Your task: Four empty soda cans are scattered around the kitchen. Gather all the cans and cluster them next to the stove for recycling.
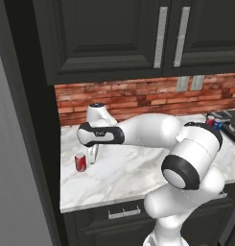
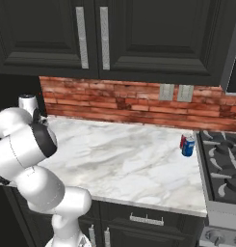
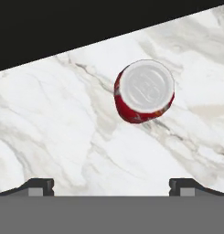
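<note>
Red soda can (image 3: 144, 91) upright on marble counter (image 1: 133, 168), silver top up, beneath wide-spread hand (image 3: 111, 185).

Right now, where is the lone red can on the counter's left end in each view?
Left base view: red can stands lower left, beside the gripper.
Right base view: hidden behind the arm.
Hand view: upper centre-right, seen from above.
Shared landmark: the marble counter.

Stove (image 2: 220, 164) cut by frame edge; red can (image 2: 183, 141) perhaps half-hidden behind blue can (image 2: 188, 146).
</note>
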